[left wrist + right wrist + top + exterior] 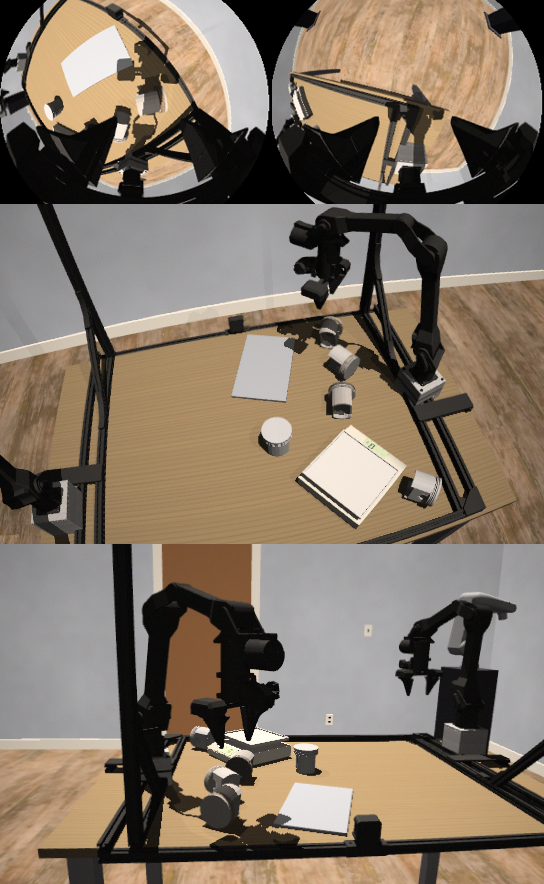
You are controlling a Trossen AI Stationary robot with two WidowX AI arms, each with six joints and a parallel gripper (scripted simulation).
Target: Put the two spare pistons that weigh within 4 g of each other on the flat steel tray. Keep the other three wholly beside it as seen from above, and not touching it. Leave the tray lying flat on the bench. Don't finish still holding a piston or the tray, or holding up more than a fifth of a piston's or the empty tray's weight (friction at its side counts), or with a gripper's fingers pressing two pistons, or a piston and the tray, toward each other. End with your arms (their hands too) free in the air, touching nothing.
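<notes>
The flat steel tray lies on the bench towards the back. Three pistons lie on their sides in a row to its right: one at the back, one in the middle and one nearer the front. Another piston stands upright in front of the tray. One more piston lies by the front right corner. My left gripper is open and empty, high above the back piston. My right gripper is open and empty, high in the air by the front left corner of the bench.
A white scale sits at the front right, between the upright piston and the corner piston. Black frame rails run round the bench edge, with posts at the corners. A small black box sits on the back rail.
</notes>
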